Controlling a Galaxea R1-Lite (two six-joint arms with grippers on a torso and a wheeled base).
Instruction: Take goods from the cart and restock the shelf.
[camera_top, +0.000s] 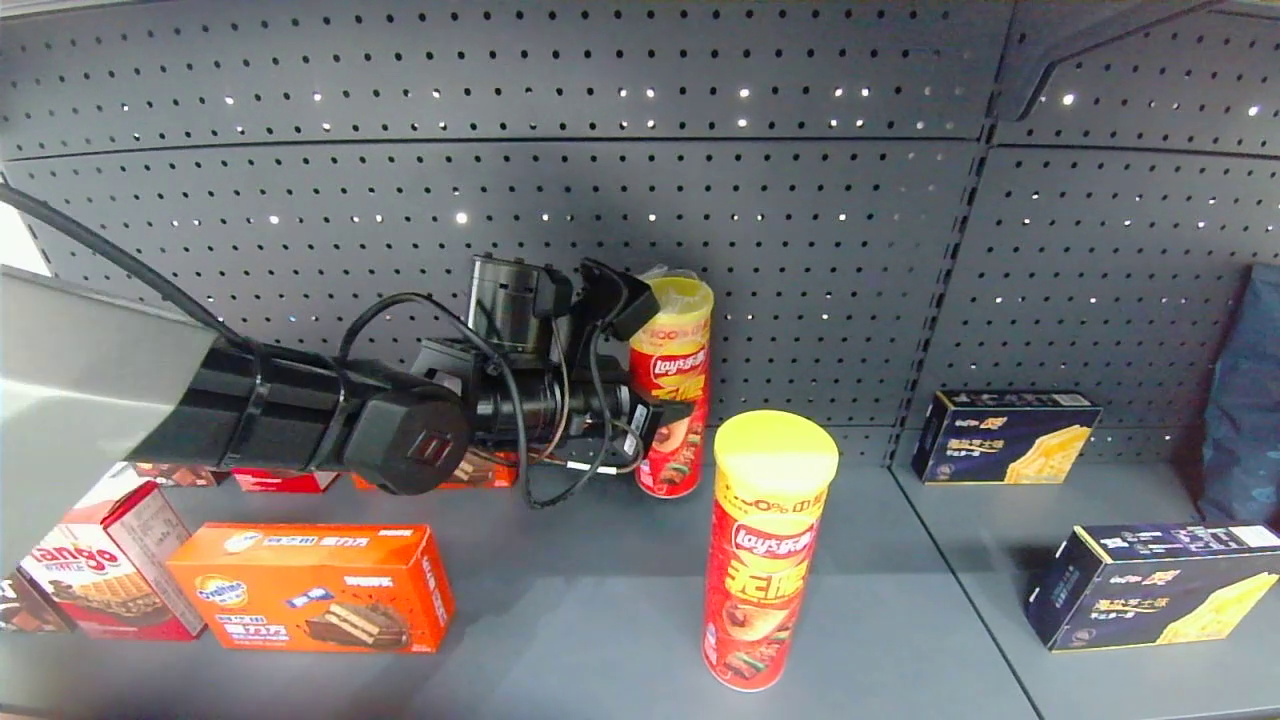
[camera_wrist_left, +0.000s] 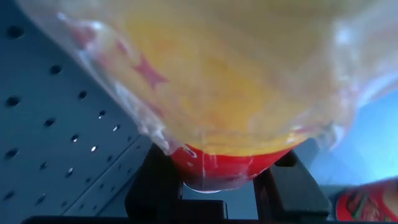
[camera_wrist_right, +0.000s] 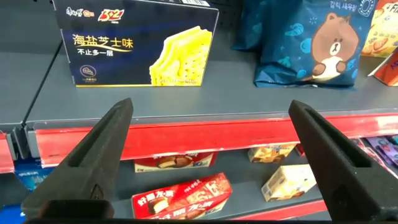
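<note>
Standing lid-up, chips can (camera_top: 682, 345) sits in left gripper (camera_top: 657, 360).

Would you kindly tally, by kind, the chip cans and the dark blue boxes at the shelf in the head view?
Chip cans: 2 (front chip can, rear chip can in the left gripper).
Dark blue boxes: 2 (rear box, front box).
Total: 4.
</note>
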